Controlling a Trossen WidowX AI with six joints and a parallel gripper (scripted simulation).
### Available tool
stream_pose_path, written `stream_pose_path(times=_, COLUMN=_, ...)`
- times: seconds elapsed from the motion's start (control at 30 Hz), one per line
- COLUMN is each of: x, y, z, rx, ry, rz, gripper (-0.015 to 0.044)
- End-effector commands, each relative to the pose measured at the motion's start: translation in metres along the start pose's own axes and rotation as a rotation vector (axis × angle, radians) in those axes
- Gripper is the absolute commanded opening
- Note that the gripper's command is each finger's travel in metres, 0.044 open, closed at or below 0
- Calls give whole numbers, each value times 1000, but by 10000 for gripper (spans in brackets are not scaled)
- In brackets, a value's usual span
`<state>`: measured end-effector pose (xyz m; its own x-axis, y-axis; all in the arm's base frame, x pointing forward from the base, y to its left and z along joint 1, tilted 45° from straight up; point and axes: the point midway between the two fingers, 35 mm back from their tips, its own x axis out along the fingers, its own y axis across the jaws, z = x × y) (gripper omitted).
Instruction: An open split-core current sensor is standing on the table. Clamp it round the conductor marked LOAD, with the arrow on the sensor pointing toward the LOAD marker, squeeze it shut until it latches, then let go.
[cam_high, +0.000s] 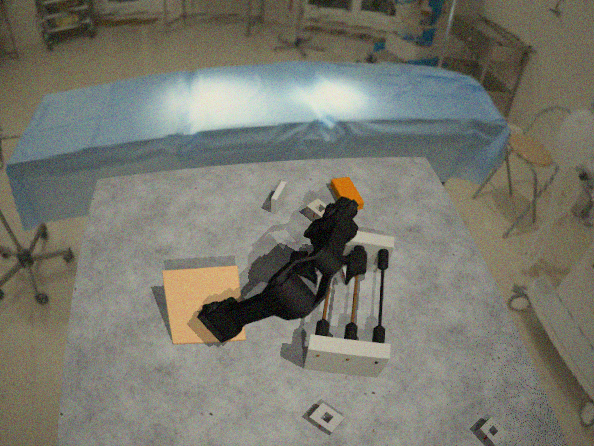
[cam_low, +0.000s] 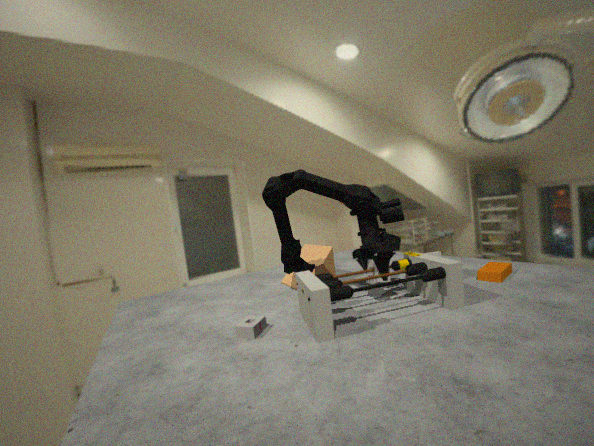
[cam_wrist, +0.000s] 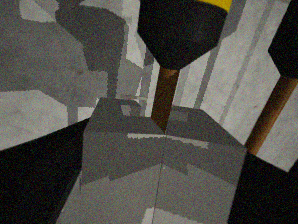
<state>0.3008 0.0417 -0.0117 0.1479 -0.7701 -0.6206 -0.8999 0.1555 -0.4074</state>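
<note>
My gripper is shut on the grey split-core sensor, with a black finger on each side. The sensor's two halves meet at a thin seam in the wrist view; whether it is latched cannot be told. A copper conductor enters between the halves. It is the leftmost of three in the top view, and its far black sleeve has a yellow band. A yellow label sits on the far end block; its text is unreadable. The sensor's arrow is hidden.
A second copper conductor and a black one run alongside, between pale end blocks. An orange block, a peach board and small pale blocks are around the rack.
</note>
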Motion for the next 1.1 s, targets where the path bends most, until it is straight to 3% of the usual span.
stream_pose_path(times=0.0, x=-6, y=-1, z=7, rx=5, ry=-23, rz=-18, gripper=0)
stream_pose_path(times=1.07, x=0, y=0, z=0, rx=0, ry=0, rz=0, gripper=0)
